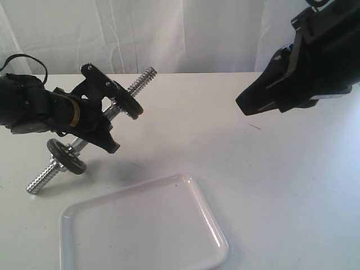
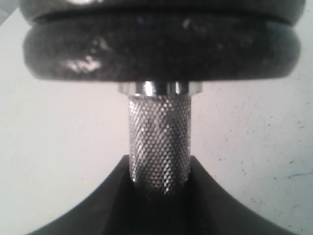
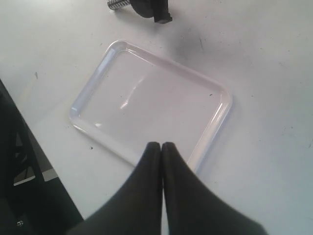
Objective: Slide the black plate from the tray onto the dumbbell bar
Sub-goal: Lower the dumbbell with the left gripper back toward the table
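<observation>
Sideways, left hand (image 1: 104, 113) around dumbbell bar (image 1: 142, 80)

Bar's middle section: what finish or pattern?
Fine diamond knurling on the shiny silver bar; left wrist view shows it best.

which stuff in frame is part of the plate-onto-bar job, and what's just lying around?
In the job: dumbbell bar, held by left gripper; upper black plate and lower black plate on it (can't tell which is the task's); tray, nothing in it.
Just there: right gripper, shut, holding nothing; table; white curtain.
</observation>
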`<state>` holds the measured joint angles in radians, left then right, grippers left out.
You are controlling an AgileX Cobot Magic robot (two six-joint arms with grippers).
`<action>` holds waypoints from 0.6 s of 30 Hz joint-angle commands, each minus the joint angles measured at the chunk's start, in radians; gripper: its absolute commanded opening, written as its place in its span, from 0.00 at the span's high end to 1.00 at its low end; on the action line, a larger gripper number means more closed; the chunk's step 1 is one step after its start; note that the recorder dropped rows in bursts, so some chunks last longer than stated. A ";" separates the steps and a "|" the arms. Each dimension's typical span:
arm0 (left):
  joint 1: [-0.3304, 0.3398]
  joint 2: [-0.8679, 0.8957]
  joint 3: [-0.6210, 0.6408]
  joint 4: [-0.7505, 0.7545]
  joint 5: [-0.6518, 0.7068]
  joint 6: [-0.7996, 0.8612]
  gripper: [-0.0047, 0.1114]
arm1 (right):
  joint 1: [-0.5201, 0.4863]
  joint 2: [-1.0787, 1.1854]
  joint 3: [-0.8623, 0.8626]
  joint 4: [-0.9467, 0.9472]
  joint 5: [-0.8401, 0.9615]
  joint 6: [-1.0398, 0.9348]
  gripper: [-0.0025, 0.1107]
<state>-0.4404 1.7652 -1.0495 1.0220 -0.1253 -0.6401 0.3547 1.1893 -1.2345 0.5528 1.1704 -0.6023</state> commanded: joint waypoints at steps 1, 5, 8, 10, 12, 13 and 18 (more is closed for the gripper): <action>-0.001 -0.077 -0.045 0.097 -0.460 -0.057 0.96 | -0.007 -0.010 0.003 -0.006 -0.007 0.005 0.98; -0.001 -0.073 -0.045 0.240 -0.485 -0.174 0.96 | -0.007 -0.010 0.003 -0.006 -0.009 0.005 0.98; -0.001 -0.054 -0.045 0.310 -0.501 -0.244 0.96 | -0.007 -0.010 0.003 -0.006 -0.015 0.005 0.98; -0.001 -0.036 -0.045 0.337 -0.513 -0.266 0.96 | -0.007 -0.010 0.003 -0.006 -0.015 0.005 0.98; -0.001 -0.020 -0.045 0.348 -0.537 -0.271 0.96 | -0.007 -0.010 0.003 -0.006 -0.015 0.005 0.98; -0.001 -0.018 -0.045 0.348 -0.547 -0.273 0.96 | -0.007 -0.010 0.003 -0.006 -0.015 0.005 0.98; -0.001 -0.006 -0.045 0.348 -0.561 -0.287 0.96 | -0.007 -0.010 0.003 -0.006 -0.015 0.005 0.98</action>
<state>-0.4381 1.8395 -1.0495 1.4082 -0.4768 -0.9028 0.3547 1.1893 -1.2345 0.5450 1.1662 -0.6023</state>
